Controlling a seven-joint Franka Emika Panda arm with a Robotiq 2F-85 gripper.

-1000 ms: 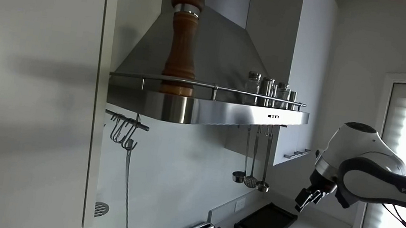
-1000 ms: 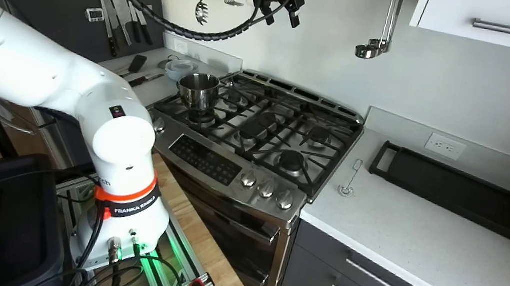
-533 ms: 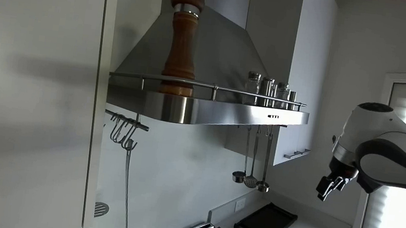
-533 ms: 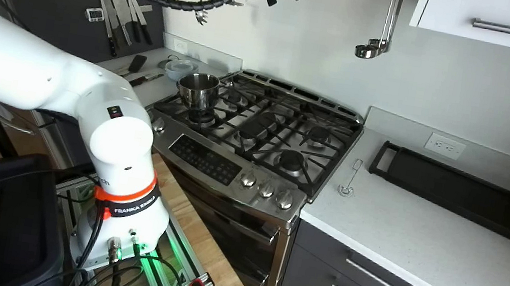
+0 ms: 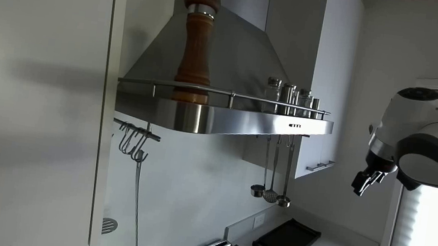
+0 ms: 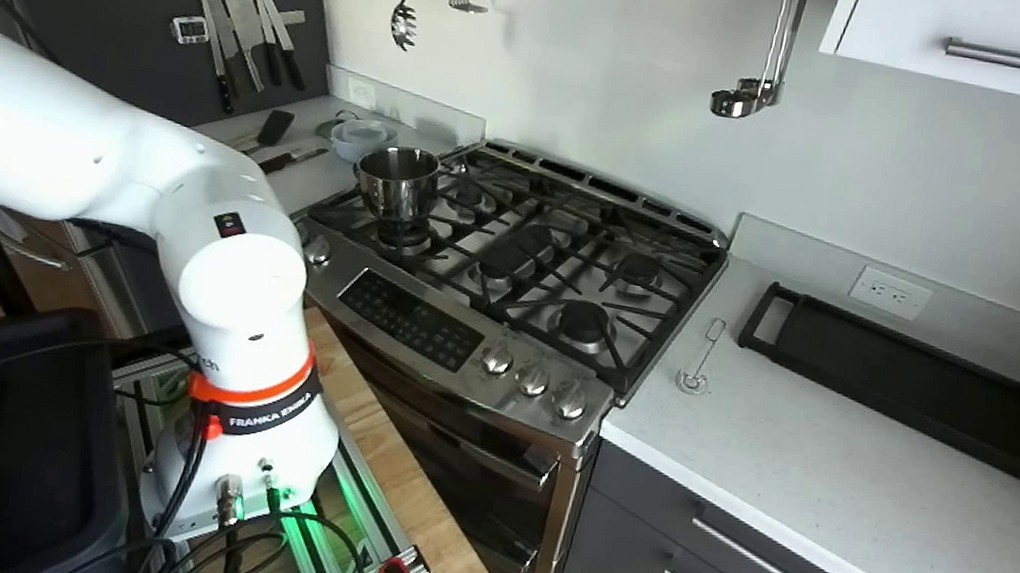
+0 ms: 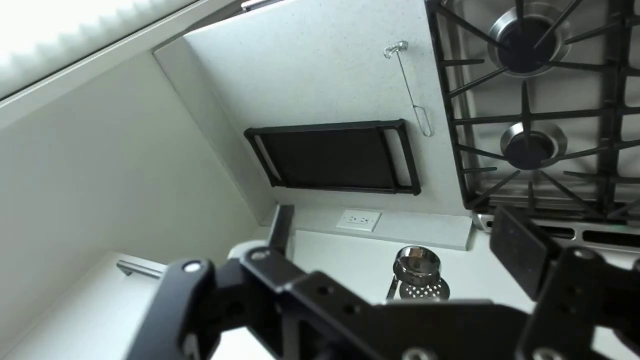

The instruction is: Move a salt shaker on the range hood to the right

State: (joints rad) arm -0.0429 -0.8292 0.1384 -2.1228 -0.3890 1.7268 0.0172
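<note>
wrist view, and the hand (image 7: pixel 397 232) gapes wide; in an exterior view it hangs right of the range hood (image 5: pixel 244 122), shakers (image 5: pixel 288 94) upright at the right end, wooden mill (image 5: pixel 197 49) near left (can't tell which holds salt).

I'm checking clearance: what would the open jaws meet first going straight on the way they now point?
Going by the wrist view, probably the black tray on the counter; depth is unclear, so the backsplash behind it may come first.

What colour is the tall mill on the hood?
The mill is brown, its band silver; clearest in an exterior view.
</note>
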